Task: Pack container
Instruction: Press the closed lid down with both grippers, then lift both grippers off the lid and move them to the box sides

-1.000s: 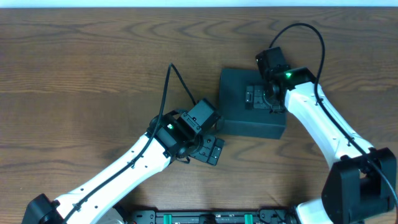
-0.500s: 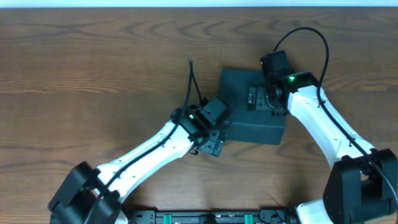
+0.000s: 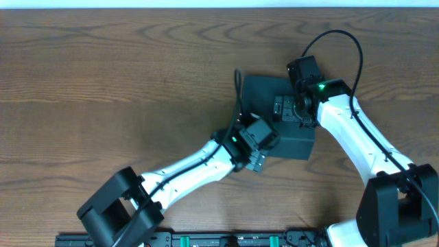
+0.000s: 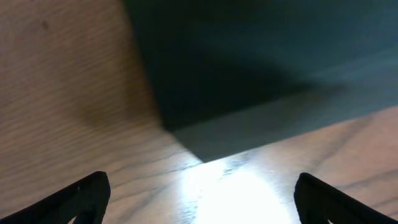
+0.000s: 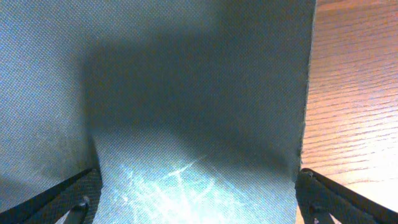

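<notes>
The container is a dark teal-black square box near the table's middle, its top closed flat. My right gripper hovers over that top, open. In the right wrist view the woven lid surface of the container fills the frame, and the right gripper has its fingertips spread wide above it, holding nothing. My left gripper is at the box's front-left corner, low over the table. In the left wrist view that corner of the container lies just ahead of the open, empty left gripper.
The brown wooden table surrounds the box. The two white arms meet at the box, the left arm coming from the front left and the right arm from the front right. A black cable loops above the right wrist.
My left arm has swung to the right, bringing its gripper up to the box's front-left corner. The right gripper has barely shifted over the lid. Both stay open.
</notes>
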